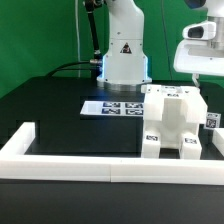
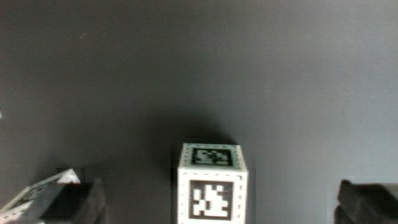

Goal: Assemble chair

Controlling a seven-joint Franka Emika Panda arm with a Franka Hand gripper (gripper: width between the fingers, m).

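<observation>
The chair stands partly joined as a blocky white structure (image 1: pixel 172 120) with small tags, at the exterior view's right. Beside it, at that view's right edge, stands a small tagged white piece (image 1: pixel 213 121). My gripper (image 1: pixel 203 80) hangs above that piece. In the wrist view a white tagged block (image 2: pixel 214 180) stands on the black table, centred between my gripper's (image 2: pixel 215 204) two dark fingers (image 2: pixel 63 200). The jaws stand wide apart, with a gap to the block on each side. Nothing is held.
The marker board (image 1: pixel 110 106) lies flat in front of the robot's base (image 1: pixel 122 55). A long low white border rail (image 1: pixel 70 167) runs along the table's front and up the exterior view's left. A green curtain hangs behind.
</observation>
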